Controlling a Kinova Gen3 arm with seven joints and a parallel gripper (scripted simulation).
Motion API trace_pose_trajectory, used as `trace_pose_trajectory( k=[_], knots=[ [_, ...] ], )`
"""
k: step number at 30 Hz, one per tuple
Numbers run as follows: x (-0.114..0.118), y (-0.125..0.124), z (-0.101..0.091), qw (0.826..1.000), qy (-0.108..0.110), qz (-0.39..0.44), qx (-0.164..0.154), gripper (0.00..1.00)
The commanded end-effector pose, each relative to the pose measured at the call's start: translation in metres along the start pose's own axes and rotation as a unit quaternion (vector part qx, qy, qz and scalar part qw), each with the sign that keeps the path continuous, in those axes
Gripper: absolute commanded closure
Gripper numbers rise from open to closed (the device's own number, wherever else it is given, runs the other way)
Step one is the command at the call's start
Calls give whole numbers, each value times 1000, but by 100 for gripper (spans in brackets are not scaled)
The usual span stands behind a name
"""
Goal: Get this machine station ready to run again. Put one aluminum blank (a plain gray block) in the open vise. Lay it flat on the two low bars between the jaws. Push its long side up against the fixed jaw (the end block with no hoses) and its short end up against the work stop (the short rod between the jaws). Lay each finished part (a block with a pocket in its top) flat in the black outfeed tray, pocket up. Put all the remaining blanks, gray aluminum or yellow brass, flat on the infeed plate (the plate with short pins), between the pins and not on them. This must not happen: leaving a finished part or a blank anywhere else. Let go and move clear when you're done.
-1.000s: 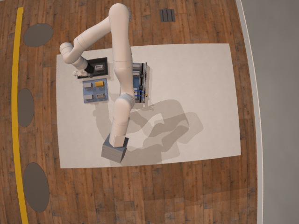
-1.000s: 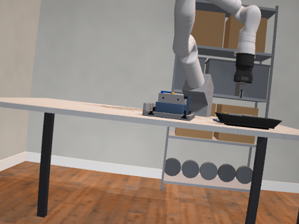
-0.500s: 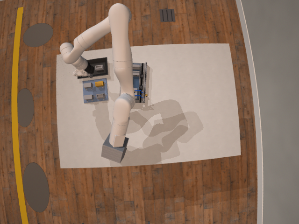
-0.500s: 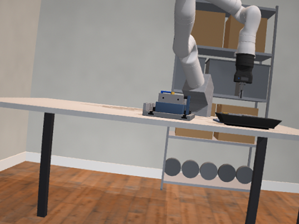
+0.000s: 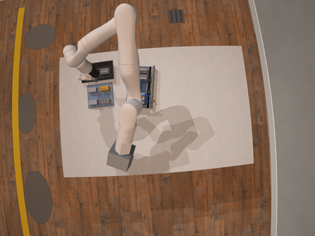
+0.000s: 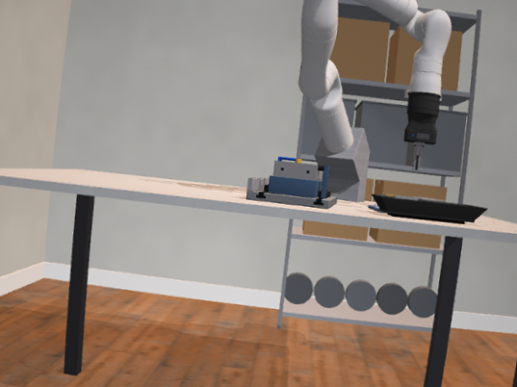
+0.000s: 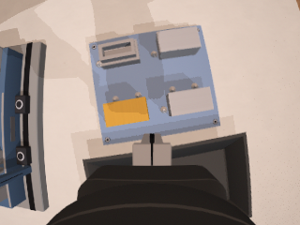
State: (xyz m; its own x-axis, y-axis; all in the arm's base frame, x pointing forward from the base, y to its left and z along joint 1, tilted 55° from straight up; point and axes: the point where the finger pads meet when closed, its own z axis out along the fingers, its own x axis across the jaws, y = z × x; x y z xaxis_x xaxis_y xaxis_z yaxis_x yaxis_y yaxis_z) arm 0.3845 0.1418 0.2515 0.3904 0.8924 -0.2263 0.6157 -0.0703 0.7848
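"What does my two-finger metal-tipped tool (image 5: 95, 80) (image 6: 415, 168) (image 7: 152, 144) look like from your side?"

"I have it clenched on nothing, fingertips together, pointing down above the black rectangular outfeed tray (image 5: 113, 73) (image 6: 427, 209) (image 7: 248, 178), well clear of the desk (image 5: 203, 76) (image 6: 148, 190) (image 7: 267, 70)."

"And in that tray?"

"From the top I see one gray block with a pocket (image 5: 104, 71), pocket up. The arm covers part of the tray."

"The blue infeed plate (image 5: 100, 96) (image 7: 152, 77)?"

"It's just beside the tray, with four blocks on it. The yellow brass blank (image 5: 104, 88) (image 7: 126, 112) and a plain gray aluminum blank (image 5: 92, 89) (image 7: 190, 101) are on the side toward the tray. On the far side are another plain gray block (image 5: 93, 102) (image 7: 178, 42) and a second gray pocketed part (image 5: 106, 101) (image 7: 118, 51), pocket up."

"The blue and gray vise (image 5: 150, 86) (image 6: 294, 186) (image 7: 37, 127)?"

"It stands apart from the plate. My arm hides part of it from the top, so I can't tell whether a blank is seated."
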Motion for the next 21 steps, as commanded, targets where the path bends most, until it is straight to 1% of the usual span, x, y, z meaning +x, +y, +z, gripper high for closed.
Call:
trace_pose_trajectory(
  k=[1,16,21],
  knots=[
    [0,0,-1,1000,1,0,0,100],
    [0,0,-1,1000,1,0,0,100],
    [0,0,-6,1000,1,0,0,100]
  ],
)
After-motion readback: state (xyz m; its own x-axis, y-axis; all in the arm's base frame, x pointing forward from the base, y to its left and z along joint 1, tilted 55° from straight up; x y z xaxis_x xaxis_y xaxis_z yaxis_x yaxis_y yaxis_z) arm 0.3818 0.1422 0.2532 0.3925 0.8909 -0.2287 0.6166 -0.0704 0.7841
